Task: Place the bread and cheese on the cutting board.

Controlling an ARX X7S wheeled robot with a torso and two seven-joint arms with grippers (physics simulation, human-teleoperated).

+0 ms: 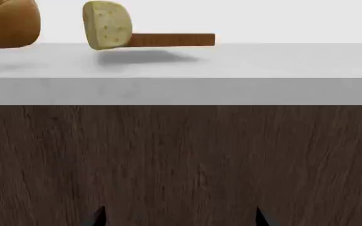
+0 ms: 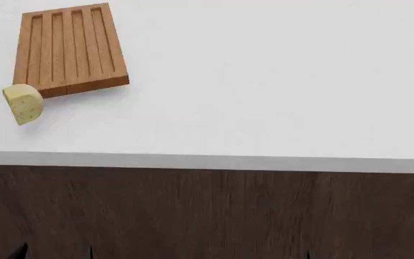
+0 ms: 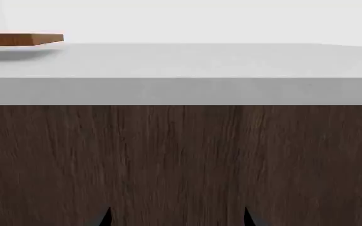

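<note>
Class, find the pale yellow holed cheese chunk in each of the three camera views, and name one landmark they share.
Left wrist view: cheese chunk upper left, in front of the end of the grooved reddish-brown wooden cutting board.
Head view: cheese at far left, at the board's near corner.
Right wrist view: not visible.
Shared landmark: the cutting board.

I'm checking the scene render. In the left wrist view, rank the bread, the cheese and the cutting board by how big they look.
1 and 2. The bread and the cheese look alike; the bread is cropped, so unsure.
3. The cutting board, partly hidden behind the cheese and seen edge-on.
</note>
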